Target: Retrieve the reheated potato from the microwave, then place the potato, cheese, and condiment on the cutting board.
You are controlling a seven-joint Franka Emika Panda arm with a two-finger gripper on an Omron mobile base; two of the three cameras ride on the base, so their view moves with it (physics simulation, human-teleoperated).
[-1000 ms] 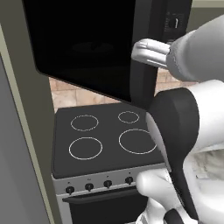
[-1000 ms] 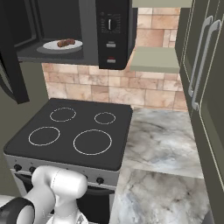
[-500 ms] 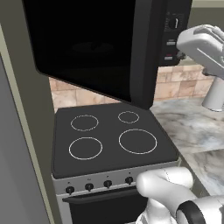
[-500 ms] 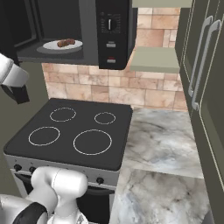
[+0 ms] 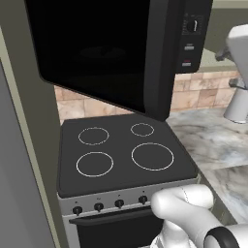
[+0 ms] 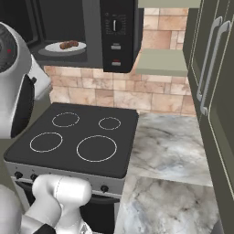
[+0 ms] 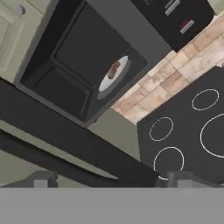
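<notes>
The microwave [image 6: 116, 32] hangs above the stove with its door [image 5: 97, 53] swung wide open. Inside the cavity a small brown potato [image 6: 68, 45] lies on a white plate [image 6: 55, 47]; the hand view shows the potato [image 7: 114, 69] on the plate [image 7: 120, 76] too. My gripper [image 7: 113, 180] is open, well short of the cavity, with its fingertips [image 7: 41, 179] far apart and nothing between them. My arm [image 5: 237, 72] stands to the right of the open door. The cheese, the condiment and the cutting board are out of view.
A black four-ring stove [image 6: 77, 137] sits below the microwave, with a marble counter [image 6: 169, 151] to its right. Tall olive cabinet doors [image 6: 215, 82] line the right side. A brick backsplash [image 6: 114, 96] runs behind. The open door [image 7: 65, 144] crosses low through the hand view.
My arm has swung out from in front of the microwave, moving to the right edge of the left base view and into the left of the right base view. The potato has not moved.
</notes>
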